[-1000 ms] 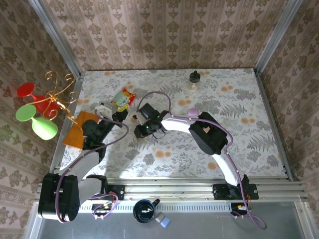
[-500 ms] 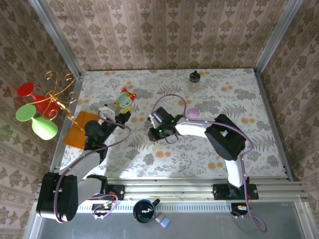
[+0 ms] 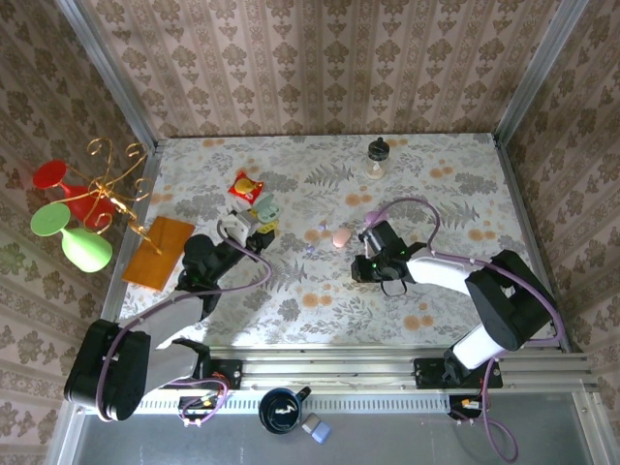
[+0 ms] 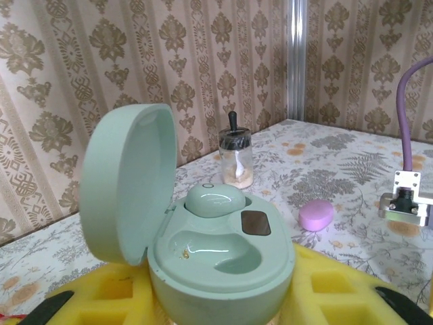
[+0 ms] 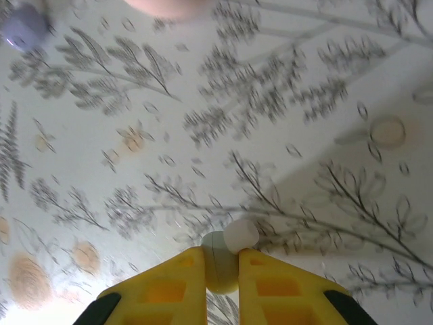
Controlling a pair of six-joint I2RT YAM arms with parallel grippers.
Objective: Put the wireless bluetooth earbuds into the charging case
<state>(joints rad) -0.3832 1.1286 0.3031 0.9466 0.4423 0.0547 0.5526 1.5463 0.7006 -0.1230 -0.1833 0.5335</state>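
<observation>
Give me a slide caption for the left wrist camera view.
Left hand holds an open mint charging case, one earbud seated, the other slot empty.

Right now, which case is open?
The mint-green case in the left gripper: its lid stands hinged up, with one bud seated inside. The pinkish case on the table behind it is shut.

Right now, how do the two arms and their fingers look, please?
Both the left arm and the right arm have white links between bulky black joints, and a purple cable loops along each. The fingers are bright yellow blocks with square recesses and black outer corners.
</observation>
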